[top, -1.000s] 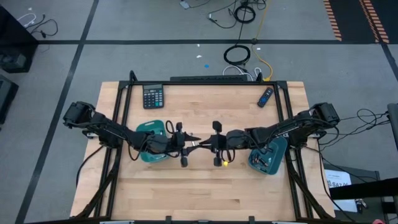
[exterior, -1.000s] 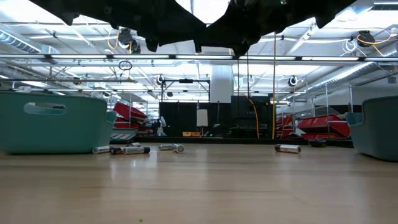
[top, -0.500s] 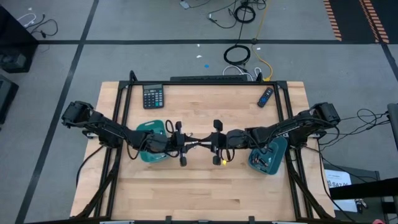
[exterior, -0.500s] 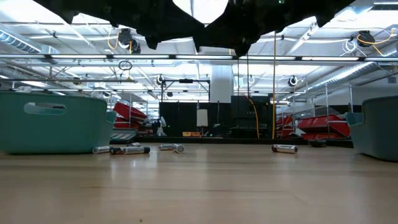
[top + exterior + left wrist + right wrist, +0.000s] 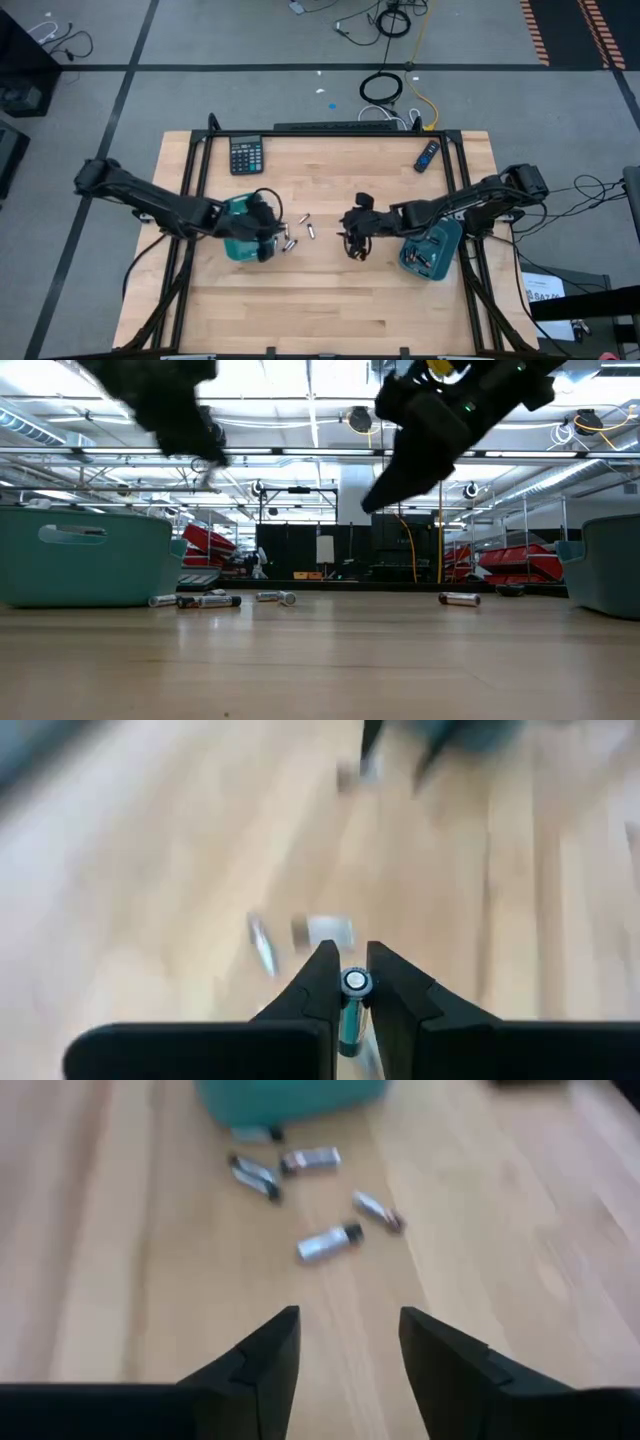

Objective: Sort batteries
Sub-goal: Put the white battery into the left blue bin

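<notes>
Both arms have drawn apart since the earlier frame. Now the left gripper (image 5: 347,982) is clamped on one battery (image 5: 354,983), its end showing between the fingers, and hangs by the left teal tray (image 5: 232,206), probably to drop it there. Loose batteries (image 5: 303,226) lie mid-bench beside that tray. Nearer the right teal tray (image 5: 447,240), the right gripper (image 5: 347,1342) has its fingers apart, holding nothing.

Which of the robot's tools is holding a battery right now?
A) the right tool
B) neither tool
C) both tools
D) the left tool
D: in the left wrist view the left tool is closed on a battery between its fingers, while the right tool stands open with nothing between its fingers.
</notes>
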Tool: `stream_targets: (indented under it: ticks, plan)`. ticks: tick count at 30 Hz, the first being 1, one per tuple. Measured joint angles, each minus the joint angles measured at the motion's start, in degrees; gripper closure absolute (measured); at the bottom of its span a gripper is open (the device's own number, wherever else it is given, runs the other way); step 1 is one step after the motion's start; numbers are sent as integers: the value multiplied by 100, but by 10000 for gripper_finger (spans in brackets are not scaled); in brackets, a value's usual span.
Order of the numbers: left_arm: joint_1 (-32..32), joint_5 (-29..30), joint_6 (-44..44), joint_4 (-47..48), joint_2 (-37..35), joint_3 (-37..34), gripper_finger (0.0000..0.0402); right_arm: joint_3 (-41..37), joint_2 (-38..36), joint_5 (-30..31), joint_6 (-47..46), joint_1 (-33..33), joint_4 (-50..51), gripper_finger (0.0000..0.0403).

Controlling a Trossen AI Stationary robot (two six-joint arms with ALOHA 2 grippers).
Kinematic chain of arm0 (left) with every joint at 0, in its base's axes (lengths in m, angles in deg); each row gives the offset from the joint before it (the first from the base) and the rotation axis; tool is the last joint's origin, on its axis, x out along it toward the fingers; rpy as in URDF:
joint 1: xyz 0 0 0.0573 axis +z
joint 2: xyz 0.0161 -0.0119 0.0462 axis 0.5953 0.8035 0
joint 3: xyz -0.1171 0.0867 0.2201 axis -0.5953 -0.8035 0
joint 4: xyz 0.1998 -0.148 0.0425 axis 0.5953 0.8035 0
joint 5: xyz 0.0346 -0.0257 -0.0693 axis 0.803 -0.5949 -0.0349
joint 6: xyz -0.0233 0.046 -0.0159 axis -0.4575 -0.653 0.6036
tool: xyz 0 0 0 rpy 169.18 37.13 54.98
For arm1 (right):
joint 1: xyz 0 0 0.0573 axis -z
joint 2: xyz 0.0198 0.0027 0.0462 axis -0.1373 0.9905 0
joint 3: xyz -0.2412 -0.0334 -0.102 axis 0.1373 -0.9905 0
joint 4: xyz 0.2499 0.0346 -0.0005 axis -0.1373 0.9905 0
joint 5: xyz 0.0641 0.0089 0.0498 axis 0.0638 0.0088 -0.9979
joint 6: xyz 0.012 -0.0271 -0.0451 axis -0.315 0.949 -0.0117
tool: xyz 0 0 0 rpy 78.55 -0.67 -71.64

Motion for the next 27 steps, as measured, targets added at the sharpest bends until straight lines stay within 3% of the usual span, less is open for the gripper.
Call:
stream_targets:
  ticks: [5,9,13,17,22,27]
  plan:
    - [-188,-652,1431,1757,-224,-1,358,-7,6,326,-103,-120,412,253]
    - [-359,-471,2046,2610,-199,-3,294,-7,7,331,-110,-174,463,254]
    - [-359,-361,2054,2612,-261,0,219,-8,7,349,-196,-223,502,255]
    - [-215,20,1885,2575,-290,118,171,-8,7,363,-312,-301,506,255]
    - [186,6,733,1302,33,299,162,-9,7,630,-502,-443,471,255]
    - [731,-433,-40,926,980,718,160,-9,7,998,-688,-545,514,255]
